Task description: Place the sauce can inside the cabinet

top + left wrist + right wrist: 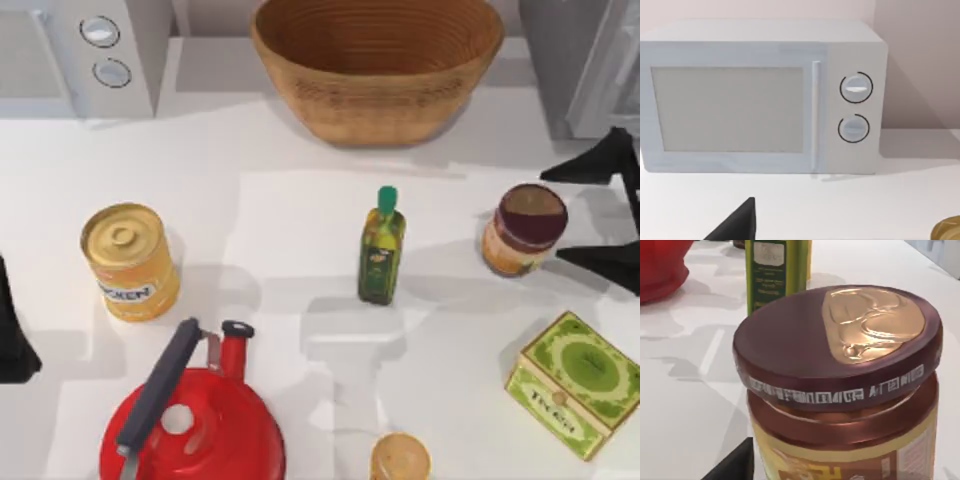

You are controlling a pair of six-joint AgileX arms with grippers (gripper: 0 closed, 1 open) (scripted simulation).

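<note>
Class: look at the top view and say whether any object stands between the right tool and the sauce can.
Nothing visible does. The right tool, fingers open, sits right beside the sauce can, at the table's right. The oil bottle stands on the can's far side.

The white table carries a microwave and wicker basket at the back, the grey cabinet back right, a yellow tin, oil bottle, the sauce can, a red kettle, a green tea box and a small gold-topped can in front
</note>
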